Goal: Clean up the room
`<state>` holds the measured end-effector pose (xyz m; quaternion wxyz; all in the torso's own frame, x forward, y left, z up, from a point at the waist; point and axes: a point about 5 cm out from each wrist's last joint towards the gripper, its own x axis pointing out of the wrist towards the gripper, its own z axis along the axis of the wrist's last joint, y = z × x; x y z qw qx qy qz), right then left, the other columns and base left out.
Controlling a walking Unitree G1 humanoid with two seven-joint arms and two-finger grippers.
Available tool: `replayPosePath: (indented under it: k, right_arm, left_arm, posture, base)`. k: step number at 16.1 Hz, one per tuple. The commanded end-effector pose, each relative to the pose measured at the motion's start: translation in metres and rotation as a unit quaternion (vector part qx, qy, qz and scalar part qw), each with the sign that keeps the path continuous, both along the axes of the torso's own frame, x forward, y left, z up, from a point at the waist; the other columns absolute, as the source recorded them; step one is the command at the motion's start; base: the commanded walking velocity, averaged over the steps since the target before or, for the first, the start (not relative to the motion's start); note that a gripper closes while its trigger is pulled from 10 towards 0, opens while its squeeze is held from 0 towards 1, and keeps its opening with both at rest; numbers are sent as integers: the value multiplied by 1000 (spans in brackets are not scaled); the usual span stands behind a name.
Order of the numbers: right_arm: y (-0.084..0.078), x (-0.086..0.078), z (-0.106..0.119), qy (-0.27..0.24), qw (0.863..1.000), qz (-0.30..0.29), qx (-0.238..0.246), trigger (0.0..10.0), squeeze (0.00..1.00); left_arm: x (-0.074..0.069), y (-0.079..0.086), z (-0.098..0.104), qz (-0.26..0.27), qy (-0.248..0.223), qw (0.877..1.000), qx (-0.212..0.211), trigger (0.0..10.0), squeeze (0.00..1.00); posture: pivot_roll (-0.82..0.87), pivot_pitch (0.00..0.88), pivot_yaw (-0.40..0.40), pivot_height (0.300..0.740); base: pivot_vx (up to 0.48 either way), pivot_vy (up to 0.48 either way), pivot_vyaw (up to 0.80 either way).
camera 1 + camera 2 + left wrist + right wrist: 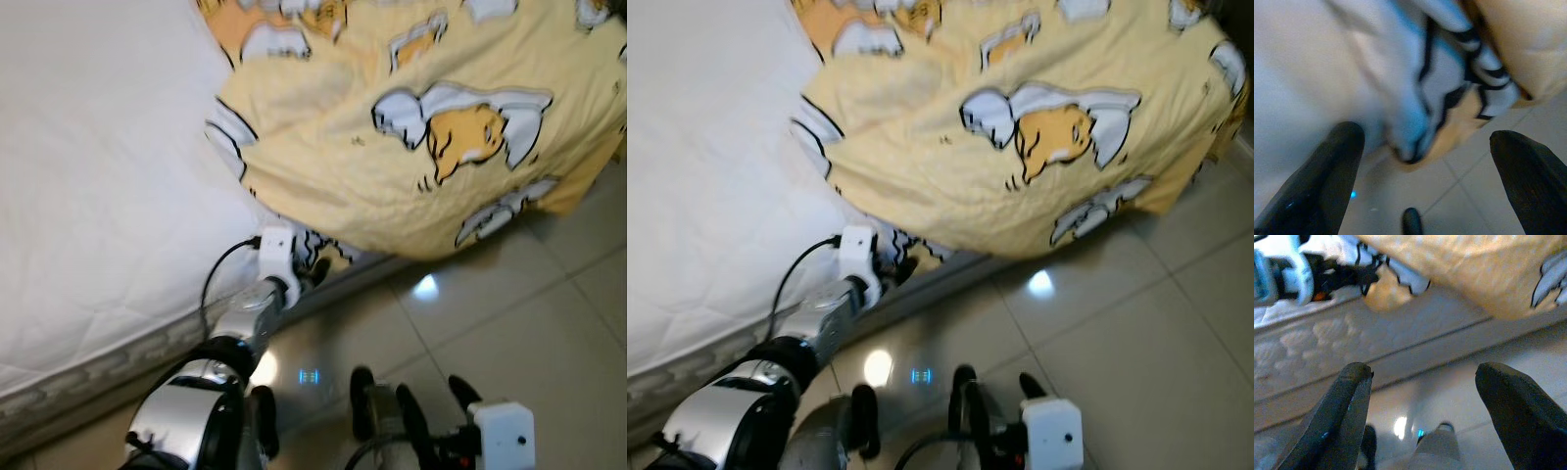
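Note:
A yellow blanket (441, 127) printed with white and orange cartoon figures lies bunched on the white mattress (98, 176) and hangs over its side toward the floor. My left gripper (313, 269) is raised to the blanket's lowest hanging corner (1449, 107) at the bed's edge. Its fingers (1327, 171) are open and wide apart, with the corner just ahead of them and not pinched. My right gripper (411, 387) hovers high over the tiles, open and holding nothing, pointing at the bed's side (1400, 338).
The quilted side of the bed (98, 377) runs diagonally along my left. Glossy beige floor tiles (549, 323) spread to the right and front, reflecting a ceiling light (426, 287).

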<state>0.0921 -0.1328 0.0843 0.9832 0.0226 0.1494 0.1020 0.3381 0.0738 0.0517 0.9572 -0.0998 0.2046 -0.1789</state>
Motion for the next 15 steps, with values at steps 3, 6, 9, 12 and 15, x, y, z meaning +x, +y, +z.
replayPosePath:
  k: [3,6,9,12,15]
  right_arm:
    - [1,-10,2,19,1000,-11,-2,10000,373]
    - [4,-11,2,24,1000,-13,2,10000,369]
    - [2,-16,5,32,999,-20,0,10000,373]
    - [2,-23,7,40,999,-24,-1,10000,373]
    - [0,-28,11,47,998,-28,-4,10000,369]
  left_arm:
    - [-5,-15,-1,-36,-17,999,-19,10000,0]
    - [-3,-9,-2,-15,-23,999,18,10000,0]
    - [0,1,-2,19,-18,999,29,4824,0]
    - [4,8,0,78,9,996,-37,0,0]
    - [8,10,4,109,20,990,-87,0,0]
  posture:
    - [-280,442,6,735]
    - [-286,458,7,735]
    - [-309,471,-1,735]
    - [-333,483,-15,735]
    - [-355,495,-27,735]
  base:
    - [0,0,0]
    - [0,0,0]
    - [0,0,0]
    - [0,0,0]
    - [0,0,0]
